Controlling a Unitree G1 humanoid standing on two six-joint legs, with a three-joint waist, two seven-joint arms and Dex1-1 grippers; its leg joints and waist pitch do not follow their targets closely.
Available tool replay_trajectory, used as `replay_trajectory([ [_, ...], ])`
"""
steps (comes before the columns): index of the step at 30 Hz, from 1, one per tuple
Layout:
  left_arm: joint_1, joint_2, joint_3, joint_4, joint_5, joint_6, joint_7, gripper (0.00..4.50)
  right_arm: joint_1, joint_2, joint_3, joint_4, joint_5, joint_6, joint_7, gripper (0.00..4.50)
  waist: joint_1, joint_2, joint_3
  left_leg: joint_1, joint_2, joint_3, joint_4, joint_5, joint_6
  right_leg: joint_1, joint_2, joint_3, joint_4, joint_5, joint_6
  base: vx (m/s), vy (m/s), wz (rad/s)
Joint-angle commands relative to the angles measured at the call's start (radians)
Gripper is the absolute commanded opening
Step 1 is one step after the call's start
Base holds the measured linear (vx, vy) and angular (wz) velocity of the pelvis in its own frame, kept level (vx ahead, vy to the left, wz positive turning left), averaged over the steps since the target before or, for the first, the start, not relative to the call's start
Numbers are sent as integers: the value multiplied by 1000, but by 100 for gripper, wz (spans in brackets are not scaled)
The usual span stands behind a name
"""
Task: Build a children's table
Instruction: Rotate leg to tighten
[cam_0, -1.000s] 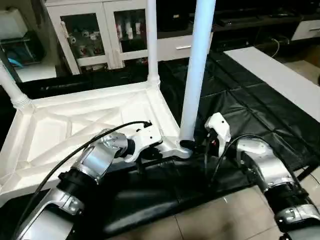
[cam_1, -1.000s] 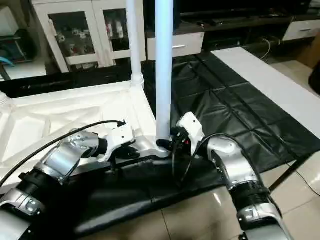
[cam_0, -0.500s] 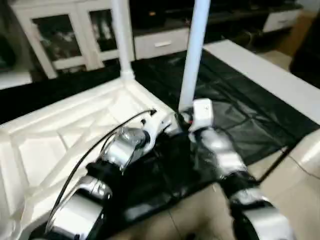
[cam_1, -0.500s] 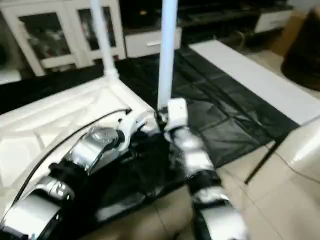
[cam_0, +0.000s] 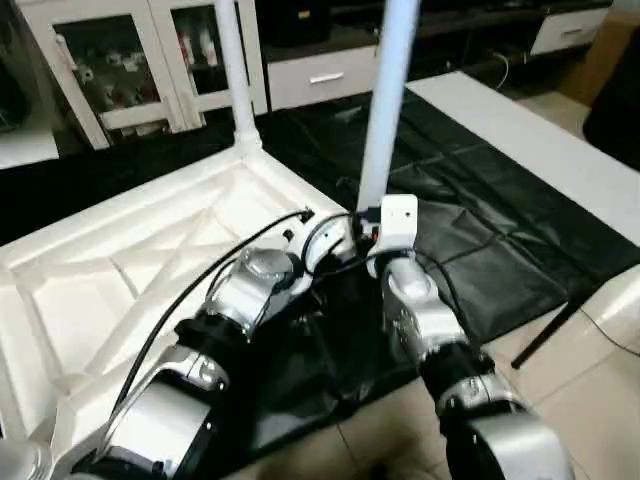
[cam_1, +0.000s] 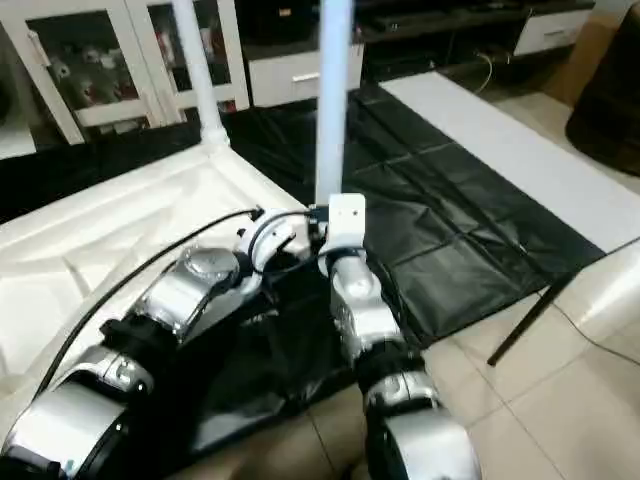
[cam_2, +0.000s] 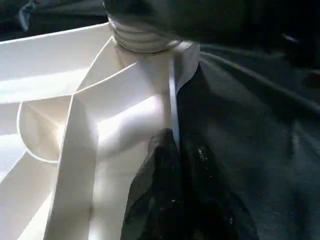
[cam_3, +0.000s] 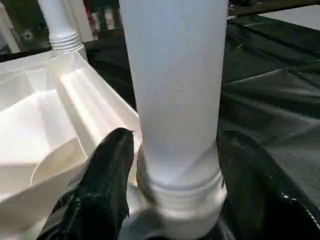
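The children's table top (cam_0: 150, 260) lies upside down on the black-draped work table, its X-ribs facing up. One white leg (cam_0: 232, 70) stands in the far corner socket. A second leg (cam_0: 390, 100) stands upright in the near corner socket. My right gripper (cam_3: 175, 150) is at that leg's base, open, with one black finger (cam_3: 107, 170) on each side and a thin gap on one side. My left gripper (cam_2: 175, 140) is shut on the thin rim (cam_2: 172, 100) of the top, right beside the same corner.
The black cover (cam_0: 480, 220) spreads to the right, with a long white board (cam_0: 520, 140) beyond it. A white glass-door cabinet (cam_0: 100, 70) stands behind. The work table's edge and tiled floor (cam_0: 560, 400) lie just below my arms. A pale rounded object (cam_0: 615, 310) is at the right edge.
The camera has swung and tilted, so the whole picture has shifted. Both grippers are still at the near corner. The near leg still stands in its socket.
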Motion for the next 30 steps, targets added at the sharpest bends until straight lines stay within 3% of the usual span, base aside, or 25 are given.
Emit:
replay_trajectory([
  [1,28,18,-23,7,22,7,-22,0,23,-15,38,-72,-7,37,58,319,7,-1,-69,-1,50,-9,-100,-253,47,42,-48,57,-50,-289,-193,58,-6,4],
  [3,39,33,-38,-11,20,11,-55,0,61,-65,51,-144,-15,79,120,344,15,-2,-72,3,48,2,-95,-226,67,38,-44,70,-41,-247,-221,69,-12,8],
  [5,47,43,-48,-24,20,14,-78,0,84,-102,57,-187,-16,111,160,351,17,-4,-77,-3,48,4,-90,-163,89,45,-43,73,-30,-183,-232,69,-10,4],
  [6,60,58,-60,-43,21,16,-109,0,111,-153,59,-244,-2,159,227,357,20,0,-84,-9,45,3,-81,-60,122,54,-42,72,-16,-87,-247,65,-8,0],
  [7,66,64,-64,-52,21,16,-122,0,122,-175,59,-270,9,180,261,364,26,-2,-90,-6,43,5,-69,41,168,51,-39,74,-4,15,-268,56,-1,-5],
  [8,75,75,-74,-67,21,22,-152,0,133,-209,64,-300,16,203,308,383,28,-6,-90,-9,39,7,-64,78,194,51,-38,75,0,54,-274,0,0,0],
  [9,87,89,-88,-87,21,28,-188,0,147,-248,74,-339,22,230,361,391,42,-7,-89,-4,38,13,-59,104,244,47,-38,78,3,66,-287,0,0,0],
  [10,88,90,-89,-88,21,29,-191,0,147,-252,75,-342,22,231,365,399,44,-10,-88,-8,39,13,-59,99,252,50,-40,80,2,47,-285,0,0,0],
  [11,95,99,-98,-101,21,33,-213,0,154,-280,82,-363,26,237,403,399,50,-10,-85,-8,41,16,-62,67,250,50,-41,79,-4,-16,-277,0,0,0],
  [12,106,111,-109,-118,21,35,-243,0,164,-316,92,-395,37,249,459,408,52,-4,-83,-6,42,17,-63,46,242,48,-41,80,-6,-53,-273,0,0,0],
  [14,129,137,-134,-156,19,33,-307,0,184,-380,115,-451,74,265,588,408,58,-8,-77,-3,48,19,-71,-36,209,48,-38,80,-17,-154,-255,0,0,0],
  [15,146,160,-157,-189,14,37,-363,0,200,-426,133,-487,100,262,686,408,66,-7,-73,5,52,21,-80,-110,168,41,-36,86,-26,-227,-241,0,0,0],
  [19,175,201,-198,-251,5,52,-451,0,216,-492,139,-529,153,270,852,408,70,-7,-70,10,56,24,-90,-198,109,36,-33,91,-31,-279,-226,0,0,0],
  [21,182,213,-208,-273,2,57,-476,0,212,-511,136,-524,162,276,905,408,75,-5,-69,21,55,27,-93,-228,78,30,-33,97,-36,-312,-222,0,0,0],
  [25,191,225,-213,-308,3,74,-502,0,191,-554,169,-477,143,278,989,408,83,-11,-73,22,53,30,-92,-189,76,30,-28,107,-29,-273,-231,0,0,0],
  [30,200,238,-218,-341,0,95,-521,0,160,-565,199,-398,118,253,1045,408,83,-14,-79,10,50,30,-86,-117,105,37,-30,106,-21,-220,-245,0,0,0],
])
